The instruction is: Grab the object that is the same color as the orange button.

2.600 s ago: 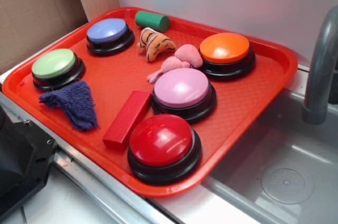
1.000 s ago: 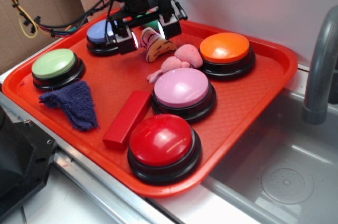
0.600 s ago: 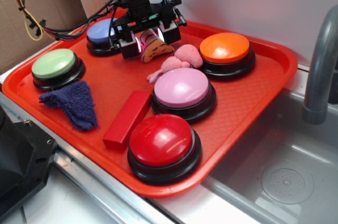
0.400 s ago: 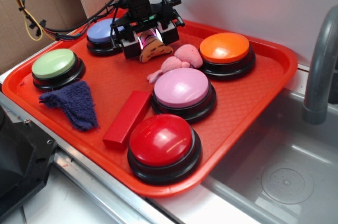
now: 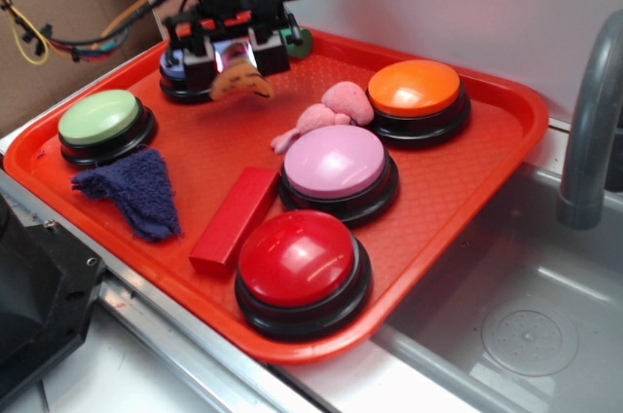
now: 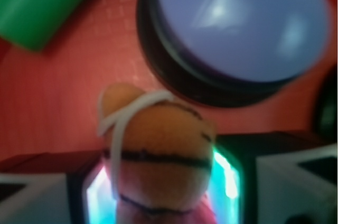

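Observation:
My gripper [image 5: 232, 55] is shut on the plush tiger [image 5: 242, 84], orange with black stripes, and holds it lifted above the red tray [image 5: 467, 194], just right of the blue button [image 5: 175, 70]. In the wrist view the tiger [image 6: 158, 150] fills the space between my lit fingers [image 6: 227, 174], with the blue button [image 6: 240, 23] below and ahead. The orange button [image 5: 415, 90] stands at the tray's far right, apart from me.
A pink plush toy [image 5: 326, 113] lies beside the pink button [image 5: 336, 168]. A red button [image 5: 298, 262], red block [image 5: 234, 218], blue cloth [image 5: 134, 189] and green button [image 5: 100, 121] fill the tray's front and left. A green cylinder [image 6: 45, 5] lies behind me. A sink [image 5: 526, 335] and faucet [image 5: 589, 121] are right.
My gripper came down over the tiger, shut on it, then rose and moved left with it toward the blue button. The tiger has left its spot beside the pink plush.

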Controlling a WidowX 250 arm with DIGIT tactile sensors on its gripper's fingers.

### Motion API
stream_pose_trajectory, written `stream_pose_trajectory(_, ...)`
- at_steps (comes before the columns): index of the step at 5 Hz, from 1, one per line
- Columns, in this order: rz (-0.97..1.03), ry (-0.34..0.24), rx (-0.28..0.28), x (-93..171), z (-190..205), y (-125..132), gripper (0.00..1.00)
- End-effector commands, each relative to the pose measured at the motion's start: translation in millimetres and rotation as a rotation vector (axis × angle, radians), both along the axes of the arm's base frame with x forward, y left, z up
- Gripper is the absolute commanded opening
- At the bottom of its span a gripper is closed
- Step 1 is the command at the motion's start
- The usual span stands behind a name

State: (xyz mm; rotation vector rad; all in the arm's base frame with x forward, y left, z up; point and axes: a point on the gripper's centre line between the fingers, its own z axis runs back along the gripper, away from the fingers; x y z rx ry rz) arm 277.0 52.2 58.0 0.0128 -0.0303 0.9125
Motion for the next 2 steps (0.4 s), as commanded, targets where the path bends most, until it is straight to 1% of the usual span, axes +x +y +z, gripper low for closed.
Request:
stream_pose_trajectory(1,-0.365,-0.063,0.02,-21,67,-2,0.0)
stream_pose_trajectory(2,-0.545,-0.063,0.054,-47,80,-19,0.0)
